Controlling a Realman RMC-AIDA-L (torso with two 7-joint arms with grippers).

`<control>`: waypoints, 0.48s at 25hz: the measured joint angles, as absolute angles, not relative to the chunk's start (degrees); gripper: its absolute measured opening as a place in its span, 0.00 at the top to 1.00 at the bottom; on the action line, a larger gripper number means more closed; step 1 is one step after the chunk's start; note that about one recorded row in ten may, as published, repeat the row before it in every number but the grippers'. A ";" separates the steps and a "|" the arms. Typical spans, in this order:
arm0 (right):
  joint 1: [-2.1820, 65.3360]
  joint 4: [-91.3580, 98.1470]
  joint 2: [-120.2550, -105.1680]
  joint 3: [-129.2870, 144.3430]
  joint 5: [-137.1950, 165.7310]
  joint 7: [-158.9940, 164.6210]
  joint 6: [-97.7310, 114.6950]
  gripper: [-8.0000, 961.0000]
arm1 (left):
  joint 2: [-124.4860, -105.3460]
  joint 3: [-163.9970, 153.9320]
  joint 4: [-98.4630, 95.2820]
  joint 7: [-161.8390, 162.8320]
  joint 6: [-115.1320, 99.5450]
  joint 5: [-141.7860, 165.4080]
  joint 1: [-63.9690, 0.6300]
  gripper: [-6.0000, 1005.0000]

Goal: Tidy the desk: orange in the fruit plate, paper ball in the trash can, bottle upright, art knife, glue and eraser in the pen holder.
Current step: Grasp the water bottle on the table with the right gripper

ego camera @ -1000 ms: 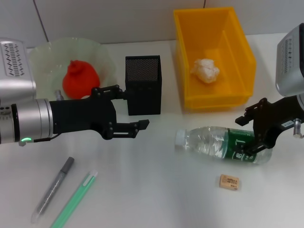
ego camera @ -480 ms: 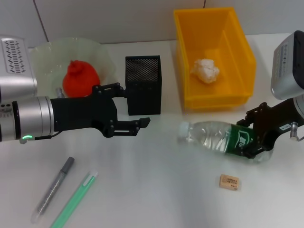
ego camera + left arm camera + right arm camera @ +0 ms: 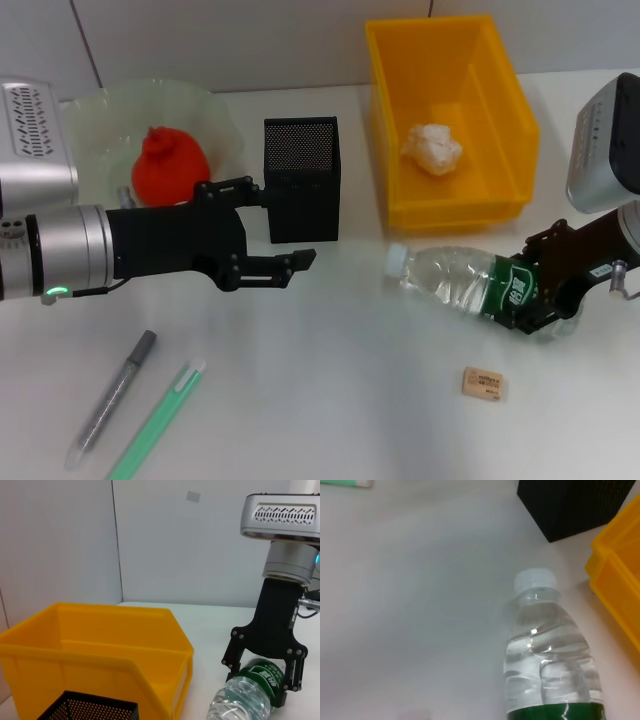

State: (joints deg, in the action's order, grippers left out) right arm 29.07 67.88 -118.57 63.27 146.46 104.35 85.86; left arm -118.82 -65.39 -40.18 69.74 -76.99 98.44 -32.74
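Now the right claw point(image 3: 532, 300) grips the bottle point(image 3: 455, 277) by its base to stand it up, while the left claw point(image 3: 285, 240) hovers open beside the pen holder point(image 3: 301, 179).

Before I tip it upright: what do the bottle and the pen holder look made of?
The bottle, held in the right gripper: clear, glossy thin plastic by its ribbed see-through wall, with a white cap. The pen holder: matte black perforated mesh, probably metal.
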 joint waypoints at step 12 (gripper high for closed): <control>29.40 66.13 -118.54 63.18 146.83 104.65 84.07 0.22 | -118.83 -65.39 -40.08 69.64 -76.99 98.44 -32.54 0.17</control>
State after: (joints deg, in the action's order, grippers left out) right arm 29.40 66.13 -118.54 63.18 146.83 104.65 84.07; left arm -118.83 -65.39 -40.08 69.64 -76.99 98.44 -32.54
